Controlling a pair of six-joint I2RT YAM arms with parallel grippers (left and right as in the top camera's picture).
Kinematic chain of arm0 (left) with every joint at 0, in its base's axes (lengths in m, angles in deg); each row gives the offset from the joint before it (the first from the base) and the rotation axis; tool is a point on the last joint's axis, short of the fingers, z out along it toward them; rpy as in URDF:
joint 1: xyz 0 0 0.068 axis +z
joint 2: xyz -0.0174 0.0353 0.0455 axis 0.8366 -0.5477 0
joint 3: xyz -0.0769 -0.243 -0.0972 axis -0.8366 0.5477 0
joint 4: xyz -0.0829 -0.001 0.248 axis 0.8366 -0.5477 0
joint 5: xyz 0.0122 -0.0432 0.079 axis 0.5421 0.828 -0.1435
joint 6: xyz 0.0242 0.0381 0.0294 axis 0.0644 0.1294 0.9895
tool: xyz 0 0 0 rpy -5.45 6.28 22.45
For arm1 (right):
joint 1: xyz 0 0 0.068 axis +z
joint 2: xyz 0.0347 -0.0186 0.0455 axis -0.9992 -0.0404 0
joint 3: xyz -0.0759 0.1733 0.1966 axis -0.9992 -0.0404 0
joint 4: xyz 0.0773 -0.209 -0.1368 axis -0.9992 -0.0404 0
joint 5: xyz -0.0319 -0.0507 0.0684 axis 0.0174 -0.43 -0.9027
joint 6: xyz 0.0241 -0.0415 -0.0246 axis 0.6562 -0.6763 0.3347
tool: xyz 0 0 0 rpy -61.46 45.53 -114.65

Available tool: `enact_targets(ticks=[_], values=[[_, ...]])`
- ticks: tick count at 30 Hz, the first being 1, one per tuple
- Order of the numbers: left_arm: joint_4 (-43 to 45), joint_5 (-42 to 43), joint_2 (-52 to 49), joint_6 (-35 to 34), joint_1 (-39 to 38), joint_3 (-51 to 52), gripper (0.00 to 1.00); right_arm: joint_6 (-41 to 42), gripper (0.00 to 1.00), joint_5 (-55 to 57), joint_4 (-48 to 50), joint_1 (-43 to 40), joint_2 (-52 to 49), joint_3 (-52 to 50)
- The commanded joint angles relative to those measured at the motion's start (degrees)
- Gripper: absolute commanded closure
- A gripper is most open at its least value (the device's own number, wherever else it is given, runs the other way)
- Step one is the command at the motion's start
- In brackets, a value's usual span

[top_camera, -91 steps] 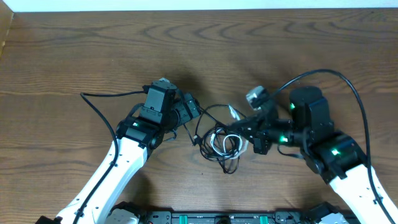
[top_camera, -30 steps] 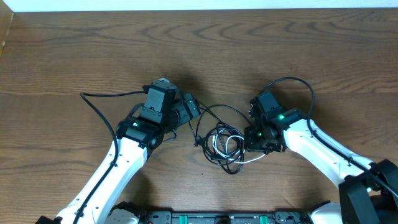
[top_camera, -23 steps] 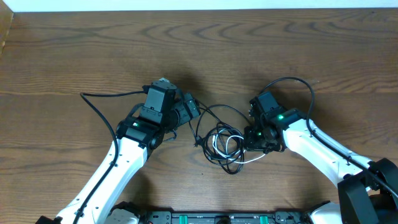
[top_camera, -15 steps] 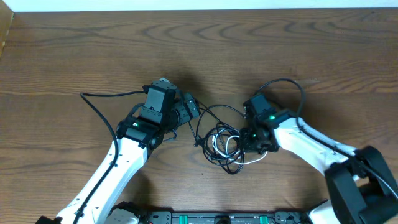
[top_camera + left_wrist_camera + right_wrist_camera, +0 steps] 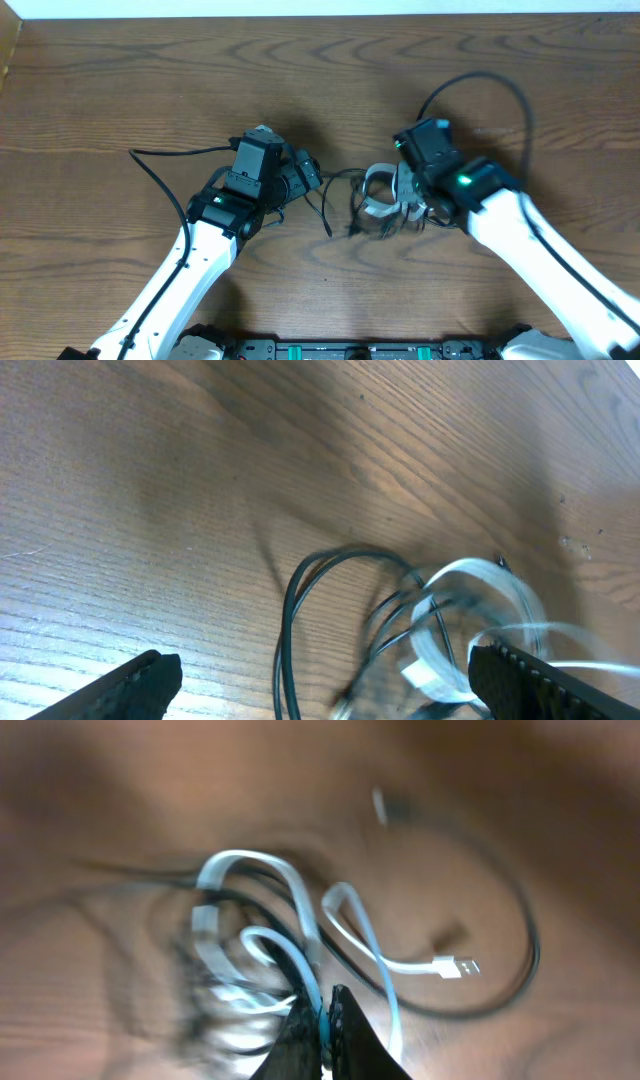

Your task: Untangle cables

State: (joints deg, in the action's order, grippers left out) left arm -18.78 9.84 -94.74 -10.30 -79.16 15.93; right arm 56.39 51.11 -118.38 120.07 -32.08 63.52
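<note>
Cables (image 5: pixel 375 195) bunched mid-table (image 5: pixel 150 90) between our two grippers, blurred overhead. Our right gripper (image 5: pixel 325 1020) clenched on white cable (image 5: pixel 240 855); its plug end (image 5: pixel 455 965) lies free. Our left gripper (image 5: pixel 335 675) spread wide, grasping nothing, near black loop (image 5: pixel 290 600).

We see a dark wood-grain table (image 5: pixel 320 80). Near its middle, thin black cables (image 5: pixel 327 205) trail in loose loops on the boards. The white cable (image 5: pixel 378 192) is blurred, its contact unclear. A thicker black cord (image 5: pixel 180 152) lies at left.
</note>
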Motion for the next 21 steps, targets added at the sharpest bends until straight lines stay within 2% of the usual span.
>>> enact_targets(ticks=[1, 7, 10, 14, 17, 21], values=[[-0.2, -0.5, 0.2, 0.2, 0.2, -0.4, 0.04, 0.7, 0.99, 2.3, 1.7, 1.8, 6.3, 1.6], [-0.2, -0.5, 0.2, 0.2, 0.2, -0.4, 0.04, -12.1, 0.99, -14.1, 5.0, 3.1, 10.3, 1.6], [-0.2, -0.5, 0.2, 0.2, 0.2, -0.4, 0.04, -13.3, 0.99, -20.7, 5.2, 3.3, 11.0, 1.6], [-0.2, -0.5, 0.2, 0.2, 0.2, -0.4, 0.04, -21.7, 0.99, -35.4, 6.6, 3.3, 10.8, 1.6], [-0.2, -0.5, 0.2, 0.2, 0.2, -0.4, 0.04, -20.9, 0.99, -32.5, 6.6, 3.3, 10.6, 1.6], [-0.2, -0.5, 0.2, 0.2, 0.2, -0.4, 0.04, -11.0, 0.99, -20.7, 5.2, 3.3, 10.6, 1.6]])
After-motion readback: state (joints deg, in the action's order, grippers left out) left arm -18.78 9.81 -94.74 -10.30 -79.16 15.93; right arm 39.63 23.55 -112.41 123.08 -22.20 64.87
